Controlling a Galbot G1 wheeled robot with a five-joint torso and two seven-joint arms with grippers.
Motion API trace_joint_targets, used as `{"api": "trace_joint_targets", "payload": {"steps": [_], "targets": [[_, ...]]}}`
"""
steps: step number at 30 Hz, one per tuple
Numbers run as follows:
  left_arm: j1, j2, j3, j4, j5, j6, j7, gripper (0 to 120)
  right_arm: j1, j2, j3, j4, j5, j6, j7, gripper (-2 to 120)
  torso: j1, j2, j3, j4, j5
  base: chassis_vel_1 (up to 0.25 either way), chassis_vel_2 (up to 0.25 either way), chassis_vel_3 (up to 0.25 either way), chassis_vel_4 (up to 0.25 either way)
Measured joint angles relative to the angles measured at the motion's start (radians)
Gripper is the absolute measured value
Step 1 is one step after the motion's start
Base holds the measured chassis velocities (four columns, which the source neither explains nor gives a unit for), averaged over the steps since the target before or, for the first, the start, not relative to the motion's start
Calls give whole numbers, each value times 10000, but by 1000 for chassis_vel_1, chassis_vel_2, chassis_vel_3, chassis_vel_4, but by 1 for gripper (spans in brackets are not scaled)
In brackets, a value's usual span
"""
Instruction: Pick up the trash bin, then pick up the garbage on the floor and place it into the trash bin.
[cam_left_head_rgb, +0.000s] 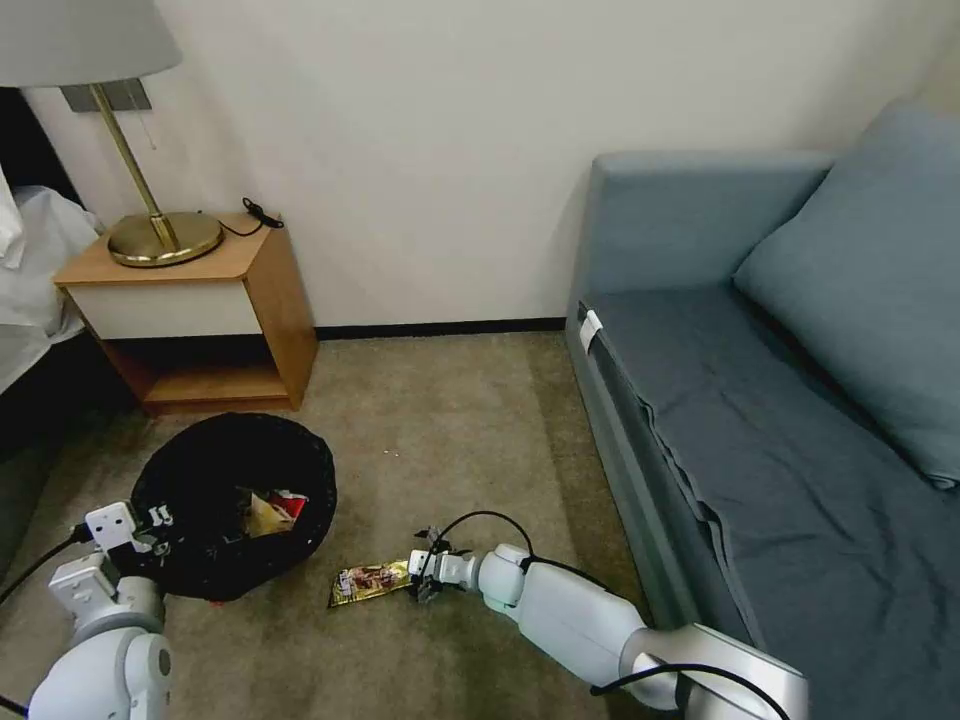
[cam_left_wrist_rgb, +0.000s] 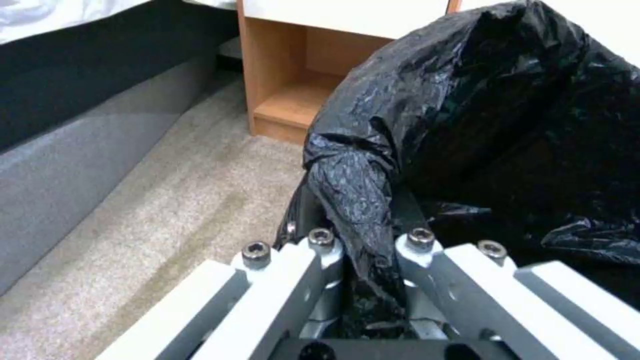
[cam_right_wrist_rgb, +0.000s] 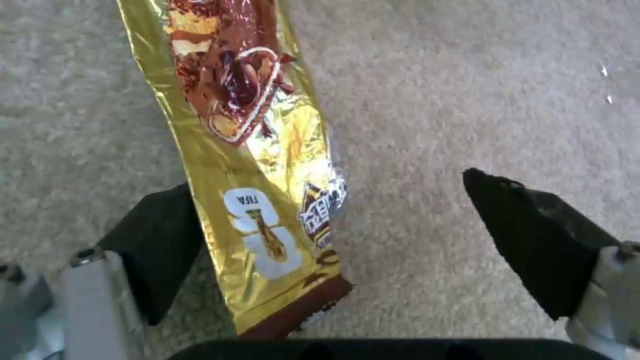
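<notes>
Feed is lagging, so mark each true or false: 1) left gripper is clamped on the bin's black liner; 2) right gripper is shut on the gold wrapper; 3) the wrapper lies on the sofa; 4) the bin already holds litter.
1) True: the left gripper pinches the crinkled black plastic liner of the low round trash bin.
2) False: the right gripper is open, its fingers straddling the gold-brown foil snack wrapper.
3) False: it lies on the beige-brown carpet floor.
4) True: red and yellow litter sits inside.

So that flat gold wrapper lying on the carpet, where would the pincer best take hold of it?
Probably at the near end of the gold wrapper, from above. It lies flat and long on the floor, and the open right pincer already straddles that narrow width, so closing across it should pinch it.
</notes>
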Motion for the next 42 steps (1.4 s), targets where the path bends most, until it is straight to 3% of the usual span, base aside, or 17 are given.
{"api": "trace_joint_targets", "payload": {"steps": [6,31,42], "targets": [[23,-29,-10,-34,-1,-8,1,3,-18,43,-13,-35,-16,-145,142,90,0,0,0,0,1,0,0,0,0],[119,-76,-69,-143,-17,-63,6,3,-165,-56,-26,-90,-197,-457,140,0,0,0,0,1,0,0,0,0,0],[145,9,-162,-105,-74,-85,24,3,-242,-400,568,423,-107,-449,145,0,0,-1,1,-3,-5,0,0,0,0]]}}
